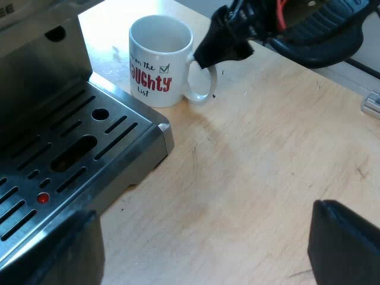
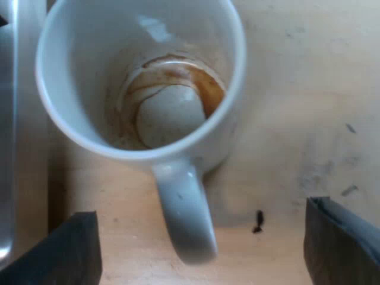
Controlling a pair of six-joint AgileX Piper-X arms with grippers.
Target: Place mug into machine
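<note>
A white mug point(image 1: 159, 59) with red and black "naughty list" lettering stands upright on the wooden table, close beside the espresso machine's metal drip tray point(image 1: 77, 154). My right gripper point(image 1: 222, 38) hangs just above the mug's handle point(image 1: 202, 86). Seen from above, the mug point(image 2: 77, 89) is empty apart from brown coffee stains on its bottom. Its handle point(image 2: 187, 219) points in between the wide-apart fingers of my right gripper point(image 2: 202, 252), which is open and not touching it. My left gripper point(image 1: 202, 255) is open over bare wood, well away from the mug.
The drip tray has long slots and a small red float point(image 1: 43, 198), and its corner point(image 1: 166, 133) juts toward the bare wood. The machine's metal edge point(image 2: 9, 119) runs close along the mug. A small metal part point(image 1: 371, 104) lies at the table's rim.
</note>
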